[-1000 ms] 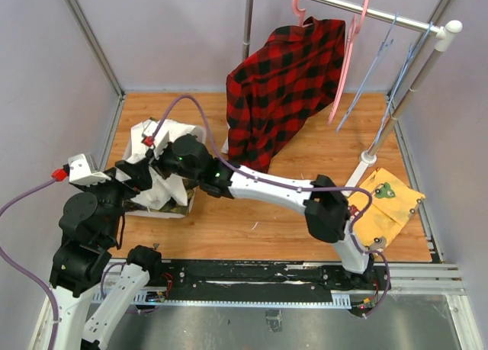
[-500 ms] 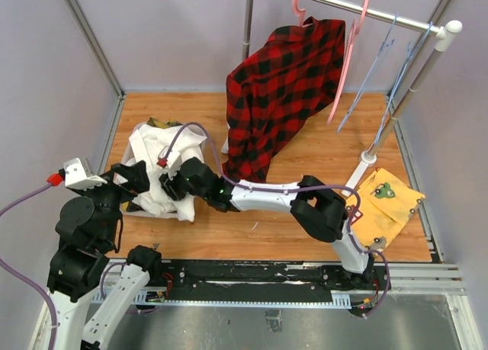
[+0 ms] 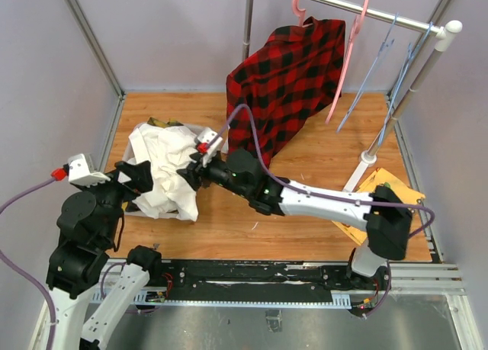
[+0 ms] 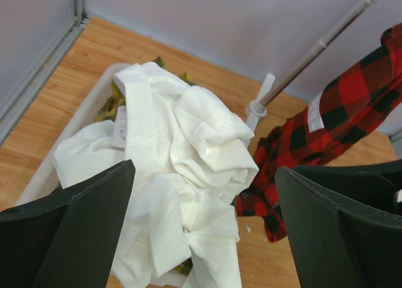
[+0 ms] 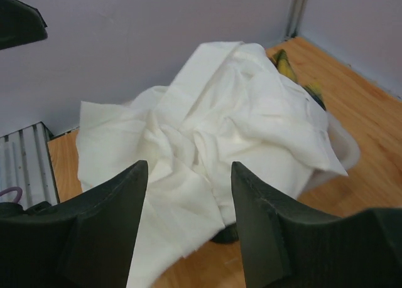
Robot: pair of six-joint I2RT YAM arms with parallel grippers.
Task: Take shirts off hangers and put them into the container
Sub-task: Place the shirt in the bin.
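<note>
The white shirt (image 3: 164,175) is now lying heaped on the container (image 4: 85,103) at the left of the desk (image 3: 229,232), spilling over its near rim. The right tool (image 5: 188,175) is opening and backing away empty; the left tool (image 4: 204,169) is gaping, empty. Only the red plaid shirt (image 3: 286,83) is hanging.

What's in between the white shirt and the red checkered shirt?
The right gripper, jaws open, sits between the white shirt and the red checkered shirt; the top view shows it.
</note>
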